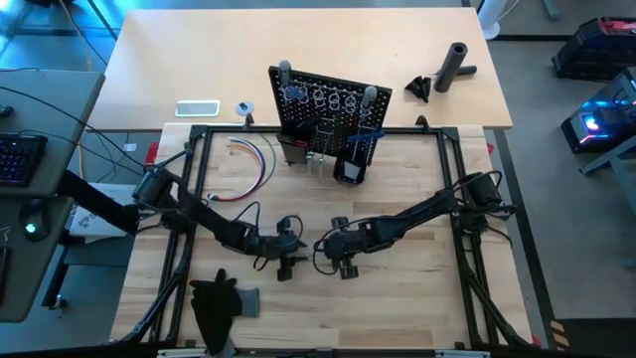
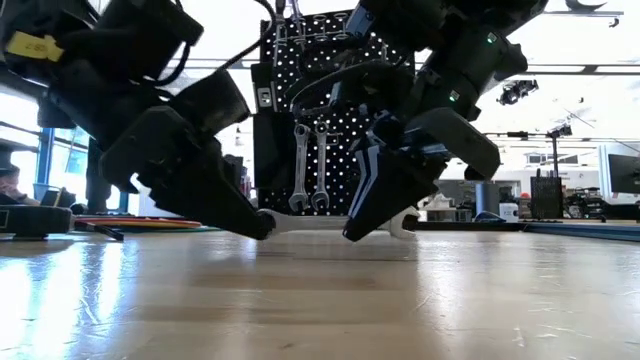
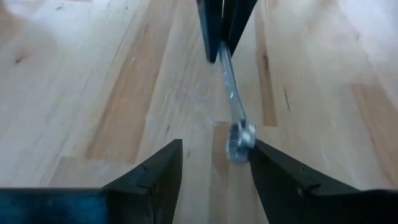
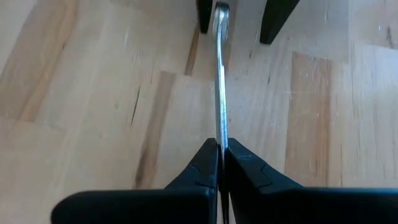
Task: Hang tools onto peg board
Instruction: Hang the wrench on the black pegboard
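Down near the front middle of the table (image 1: 417,288), the two arms meet nose to nose over one silver wrench (image 3: 235,102). The right end effector (image 4: 221,149) has its fingers pinched tight on the shaft of the wrench, holding it on edge just above the wood. The left end effector (image 3: 214,165) faces it with its fingers spread apart — the wrench's ring end (image 3: 239,138) sits in the gap between them, close beside one finger, though I cannot tell whether it touches. From table height the wrench (image 2: 300,221) spans low between both end effectors. Behind them, at the back of the work area, the peg board (image 1: 323,104) stands upright, and two more wrenches (image 2: 310,165) hang side by side on it — well apart from the one being held.
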`<state>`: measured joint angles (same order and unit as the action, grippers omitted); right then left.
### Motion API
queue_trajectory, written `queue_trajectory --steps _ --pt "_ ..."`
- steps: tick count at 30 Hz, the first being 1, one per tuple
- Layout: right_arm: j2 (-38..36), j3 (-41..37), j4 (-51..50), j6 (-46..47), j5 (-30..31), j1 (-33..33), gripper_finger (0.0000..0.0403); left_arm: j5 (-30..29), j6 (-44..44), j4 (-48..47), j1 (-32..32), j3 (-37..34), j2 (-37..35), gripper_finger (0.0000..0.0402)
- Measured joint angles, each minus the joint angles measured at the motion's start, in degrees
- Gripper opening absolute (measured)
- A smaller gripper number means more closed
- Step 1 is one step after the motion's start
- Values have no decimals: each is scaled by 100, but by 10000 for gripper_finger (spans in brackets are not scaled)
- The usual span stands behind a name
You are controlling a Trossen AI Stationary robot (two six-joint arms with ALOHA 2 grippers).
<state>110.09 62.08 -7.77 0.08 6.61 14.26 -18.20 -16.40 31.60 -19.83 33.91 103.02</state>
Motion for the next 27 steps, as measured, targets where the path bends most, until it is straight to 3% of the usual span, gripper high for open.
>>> queue_trajectory --steps 10,20,27 --pt "-1 0 121 6 -6 -13 7 277 126 81 157 186 181 139" --pt "-1 0 28 15 -7 -21 7 311 401 -458 151 402 179 17" --pt "-1 7 -47 -37 135 -9 23 429 304 -402 157 402 179 14"
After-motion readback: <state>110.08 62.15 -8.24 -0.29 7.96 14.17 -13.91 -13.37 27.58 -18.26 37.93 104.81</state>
